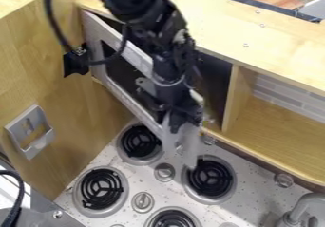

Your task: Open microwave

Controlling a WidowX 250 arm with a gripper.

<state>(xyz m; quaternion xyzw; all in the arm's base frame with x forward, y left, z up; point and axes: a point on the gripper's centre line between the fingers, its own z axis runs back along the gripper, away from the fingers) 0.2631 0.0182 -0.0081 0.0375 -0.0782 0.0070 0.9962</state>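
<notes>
Microwave (215, 81) sits in wood shelf (279, 121), its door (130, 103) swung open, out over stovetop (173, 189). Gripper (180, 157) hangs by door's free edge, approx. btwn 2 burners nearest shelf, jaws spread w/ gap btwn.

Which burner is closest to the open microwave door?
The upper-left burner, just below the lower edge of the door. The other three sit farther right or lower in the view.

microwave (217, 81) with dark interior, grey-framed door (127, 102) angled open, inside wooden cabinet (234, 95)
</notes>
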